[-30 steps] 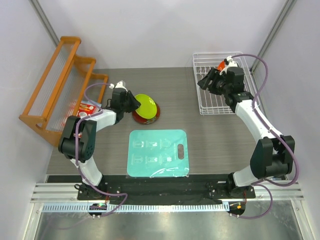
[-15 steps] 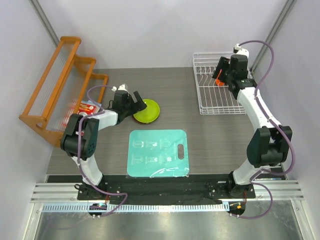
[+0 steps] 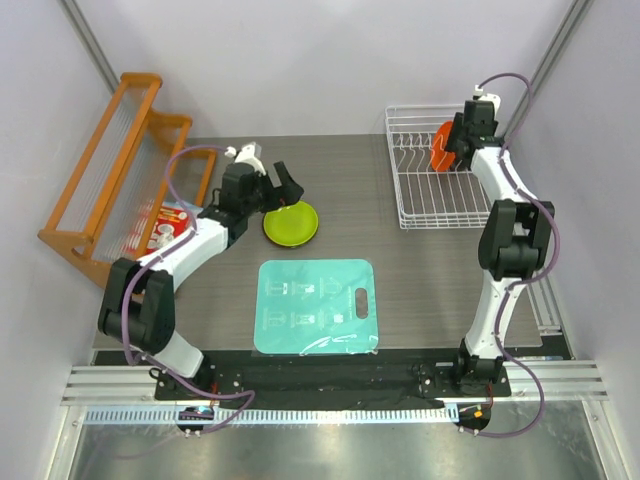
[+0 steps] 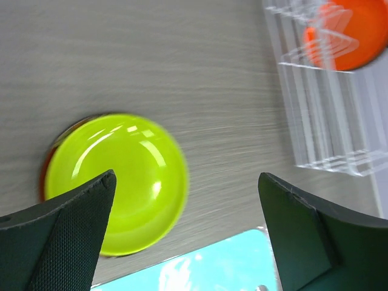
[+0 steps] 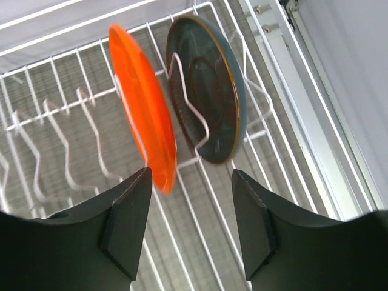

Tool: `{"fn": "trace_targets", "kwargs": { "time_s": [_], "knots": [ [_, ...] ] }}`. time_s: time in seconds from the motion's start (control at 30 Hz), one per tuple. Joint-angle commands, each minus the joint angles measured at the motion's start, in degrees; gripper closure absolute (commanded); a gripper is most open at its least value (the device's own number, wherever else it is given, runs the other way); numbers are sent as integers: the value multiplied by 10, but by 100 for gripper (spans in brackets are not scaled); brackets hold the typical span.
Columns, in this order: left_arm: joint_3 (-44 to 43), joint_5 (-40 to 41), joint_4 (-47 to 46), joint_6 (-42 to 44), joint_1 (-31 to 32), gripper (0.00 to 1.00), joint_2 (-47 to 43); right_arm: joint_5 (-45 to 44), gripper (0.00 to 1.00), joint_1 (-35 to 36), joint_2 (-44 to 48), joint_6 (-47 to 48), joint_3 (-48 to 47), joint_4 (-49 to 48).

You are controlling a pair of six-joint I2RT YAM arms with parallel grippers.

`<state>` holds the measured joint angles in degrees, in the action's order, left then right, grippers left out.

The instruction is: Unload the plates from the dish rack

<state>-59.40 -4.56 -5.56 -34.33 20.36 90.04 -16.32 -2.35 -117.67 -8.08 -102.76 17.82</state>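
A lime green plate (image 3: pixel 291 222) (image 4: pixel 115 182) lies flat on the table, stacked on a dark red plate whose rim (image 4: pixel 43 179) peeks out on its left. My left gripper (image 3: pixel 275 190) (image 4: pixel 187 179) hovers wide open just above and behind it, holding nothing. The white wire dish rack (image 3: pixel 425 195) (image 5: pixel 54 115) stands at the back right. An orange plate (image 3: pixel 440 148) (image 5: pixel 142 121) and a blue-teal plate (image 5: pixel 209 91) stand upright in its tines. My right gripper (image 3: pixel 452 152) (image 5: pixel 191 176) is open right over them, the orange plate's edge close to its left finger.
A teal rectangular mat (image 3: pixel 315 305) lies in the front centre of the table. An orange wooden slanted rack (image 3: pixel 120 170) leans at the far left, with a red-and-white packet (image 3: pixel 172 218) at its foot. The side walls stand close to both racks.
My left gripper has let go of the lime plate, which now lies flat on the red one, and has opened wide and drawn back. The right gripper has swung to the rack's back right, over the upright plates.
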Motion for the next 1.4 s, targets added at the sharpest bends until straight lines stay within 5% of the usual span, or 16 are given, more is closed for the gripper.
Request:
{"fn": "trace_targets", "kwargs": {
  "time_s": [0.0, 0.17, 0.43, 0.67, 0.97, 1.13, 1.37],
  "knots": [
    [-42, -40, -15, 28, 27, 0, -22, 10, 44, -3, -55, 36, -89, -10],
    [-52, -41, -31, 43, 46, 0, -13, 19, 55, -4, -127, 54, -174, 12],
    [-57, -44, -37, 44, 50, 0, 1, 33, 98, -4, -143, 58, -201, 20],
    [-79, -36, -27, 44, 59, 0, 16, -29, 99, 23, -62, 76, -166, -1],
    [-133, -52, -8, 47, 87, 0, 44, -241, 99, 92, 68, 172, -104, -48],
    [-142, -94, -55, 20, 93, 1, 65, -154, 99, 97, 159, 94, -11, -25],
    [-129, -137, -138, -29, 93, 1, 81, 76, 99, 103, 298, -48, 187, -23]
  ]
}}
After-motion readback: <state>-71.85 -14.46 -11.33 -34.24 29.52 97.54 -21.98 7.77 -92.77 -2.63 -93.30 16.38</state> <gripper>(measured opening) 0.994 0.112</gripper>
